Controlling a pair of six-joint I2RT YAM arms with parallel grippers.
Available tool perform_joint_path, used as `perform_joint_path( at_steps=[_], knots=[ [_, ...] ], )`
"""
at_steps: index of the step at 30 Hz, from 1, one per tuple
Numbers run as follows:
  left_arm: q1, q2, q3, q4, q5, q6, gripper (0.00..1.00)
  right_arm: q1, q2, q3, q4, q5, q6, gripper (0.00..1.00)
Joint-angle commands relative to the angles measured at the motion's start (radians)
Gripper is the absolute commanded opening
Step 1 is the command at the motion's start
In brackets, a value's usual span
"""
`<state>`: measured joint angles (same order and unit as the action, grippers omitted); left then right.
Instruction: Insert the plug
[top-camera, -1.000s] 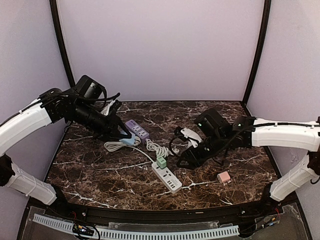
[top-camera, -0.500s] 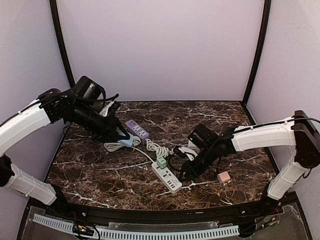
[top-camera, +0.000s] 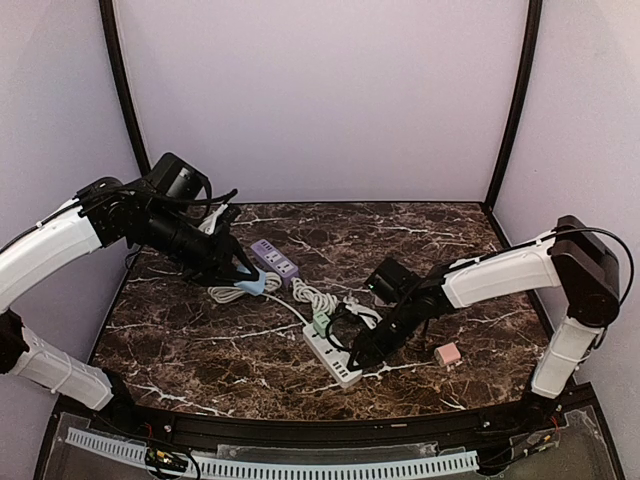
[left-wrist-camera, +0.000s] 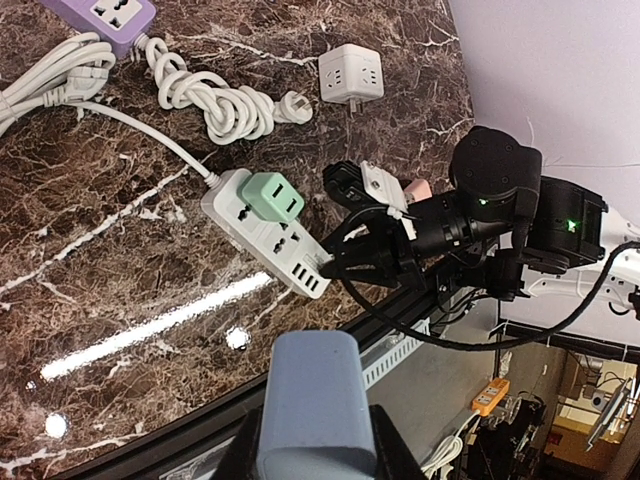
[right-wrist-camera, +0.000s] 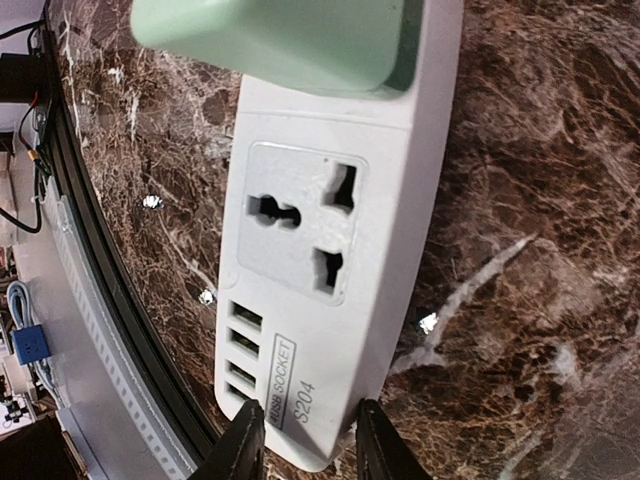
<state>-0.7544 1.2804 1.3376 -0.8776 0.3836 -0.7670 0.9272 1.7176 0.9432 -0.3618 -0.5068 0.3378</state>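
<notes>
at the table's near middle, the right gripper (top-camera: 354, 353) is pinching the white power strip (left-wrist-camera: 285, 243) by its end, while the left gripper (top-camera: 245, 278) is holding the blue plug (left-wrist-camera: 315, 395) well apart; insertion is looking not yet begun, the free socket (right-wrist-camera: 295, 235) waiting.

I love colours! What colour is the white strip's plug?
The plug is mint green; left wrist view best.

Pale blue plug (left-wrist-camera: 315, 400) in left claw (left-wrist-camera: 318, 455), white power strip (left-wrist-camera: 262, 232) lying flat, green adapter (left-wrist-camera: 272, 195) plugged into it
</notes>
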Motion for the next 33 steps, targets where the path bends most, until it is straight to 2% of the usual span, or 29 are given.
perform_joint_path(
  at_steps=[1, 14, 23, 33],
  knots=[
    [0.006, -0.019, -0.009, -0.029, -0.004, 0.014, 0.01, 0.014, 0.041, 0.025, 0.070, -0.068, 0.000, 0.29],
    [0.009, -0.033, -0.007, -0.059, -0.009, 0.014, 0.01, 0.127, 0.175, 0.150, 0.211, -0.131, 0.074, 0.26],
    [0.012, -0.070, -0.017, -0.097, -0.033, 0.002, 0.01, 0.158, 0.307, 0.324, 0.257, -0.194, 0.065, 0.33],
    [0.017, -0.133, -0.051, -0.126, -0.062, -0.026, 0.01, 0.167, 0.431, 0.476, 0.259, -0.216, 0.043, 0.37]
  ],
)
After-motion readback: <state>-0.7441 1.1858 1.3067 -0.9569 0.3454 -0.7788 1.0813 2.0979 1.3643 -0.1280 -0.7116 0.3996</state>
